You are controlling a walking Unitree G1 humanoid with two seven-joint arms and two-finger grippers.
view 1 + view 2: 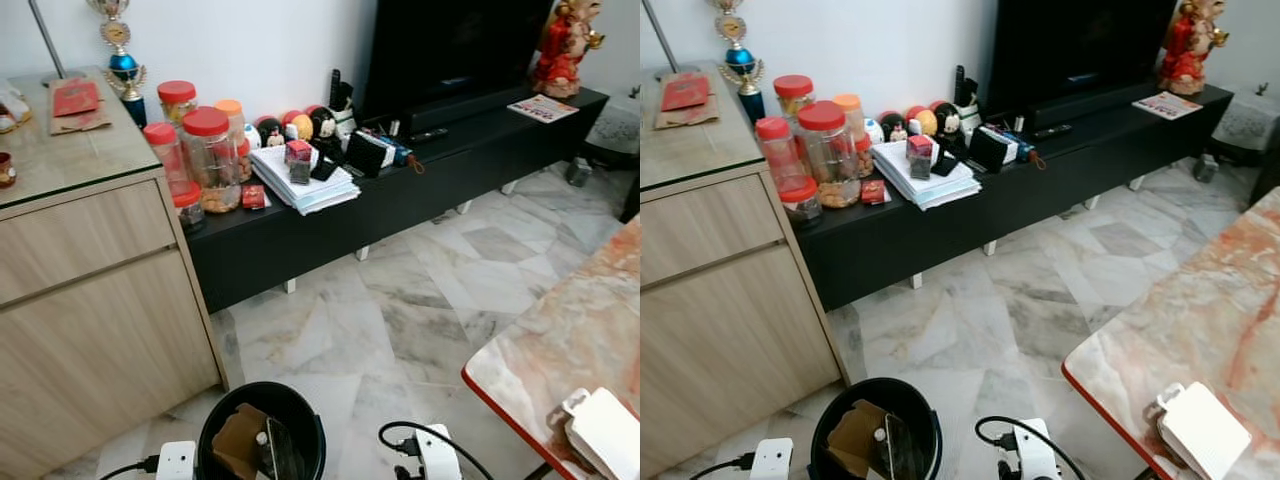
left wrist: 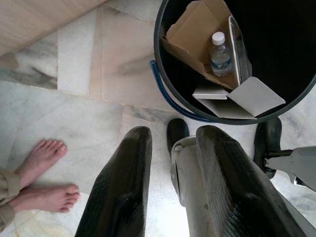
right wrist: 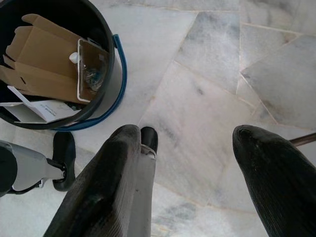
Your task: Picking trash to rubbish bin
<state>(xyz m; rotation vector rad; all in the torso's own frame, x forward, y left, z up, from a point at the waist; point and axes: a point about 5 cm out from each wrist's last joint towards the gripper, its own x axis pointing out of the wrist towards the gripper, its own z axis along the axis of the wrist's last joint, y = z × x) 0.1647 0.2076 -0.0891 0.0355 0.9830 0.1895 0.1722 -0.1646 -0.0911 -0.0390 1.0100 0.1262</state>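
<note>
left gripper (image 2: 170,187): the two black fingers (image 2: 121,192) hang apart with nothing between them, pointing down at the marble floor (image 2: 74,113) beside the robot's own foot. right gripper (image 3: 187,177): fingers (image 3: 106,177) spread wide, also empty, over bare tile.

rubbish bin (image 1: 262,432): a round black bucket with a blue handle (image 3: 116,84), standing on the floor just in front of the robot, near the corner of the wooden cabinet (image 1: 90,290). inside it lie a folded brown cardboard box (image 2: 195,34), a small clear plastic bottle (image 2: 219,54) with a white cap, and flat white card pieces (image 2: 254,96).

handling, as a judgement: all the trash in the bin looks light. the cardboard is stiff along its folds but would crush under a hard pinch, so an edge or flap is the place to grip. the bottle is smooth and likely slippery; the neck below the cap looks the surest hold. the thin white cards would be hard to lift from a flat surface.

surroundings: a person's bare feet (image 2: 44,175) stand on the tile near the left gripper. a low black tv bench (image 1: 400,190) carries red-lidded jars (image 1: 205,155) and a stack of papers (image 1: 305,180). which item is meant to be picked next cannot be told.
</note>
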